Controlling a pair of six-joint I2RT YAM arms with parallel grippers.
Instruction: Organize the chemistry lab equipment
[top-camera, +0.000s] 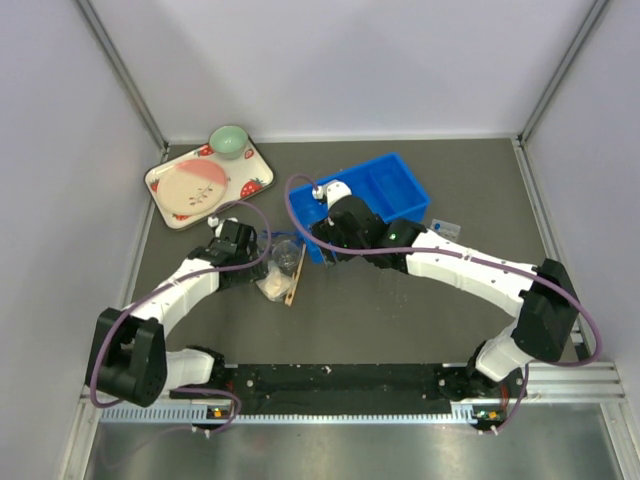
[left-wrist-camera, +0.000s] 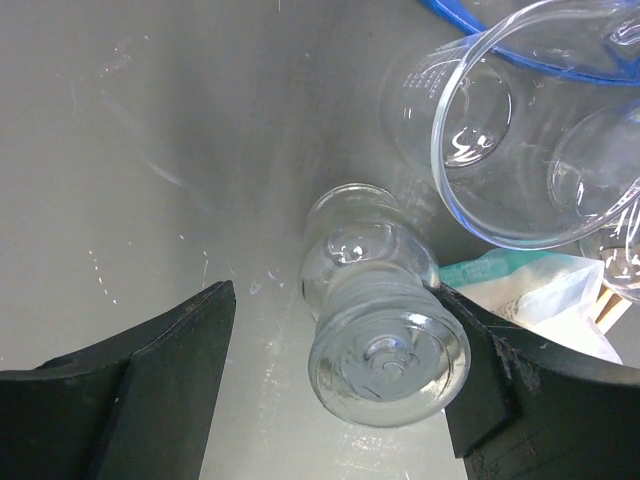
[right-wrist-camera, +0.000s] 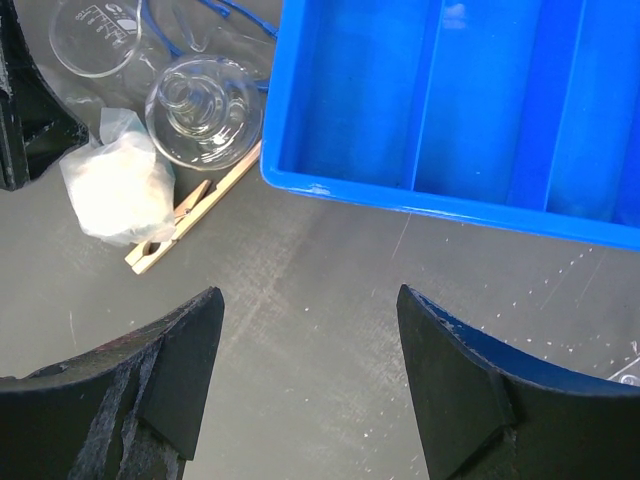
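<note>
A small clear glass flask (left-wrist-camera: 385, 340) stands upright between the fingers of my left gripper (left-wrist-camera: 335, 370). The right finger touches it and the left finger stands apart, so the gripper is open around it. A glass beaker (left-wrist-camera: 520, 130) lies just beyond, next to a whitish wad (left-wrist-camera: 540, 300) in a clear bag. In the right wrist view another flask (right-wrist-camera: 205, 110), the wad (right-wrist-camera: 120, 190) and a thin wooden stick (right-wrist-camera: 195, 215) lie left of the bin. My right gripper (right-wrist-camera: 310, 380) hangs open over bare table. From above, the glassware (top-camera: 283, 255) sits between both grippers.
The blue compartment bin (top-camera: 390, 185) stands at the back, right of centre, with its near wall (right-wrist-camera: 450, 200) just ahead of the right gripper. A strawberry-print tray (top-camera: 170, 195) with a pink plate and a green bowl (top-camera: 229, 141) is at the back left. A small clear item (top-camera: 443, 229) lies right of the bin.
</note>
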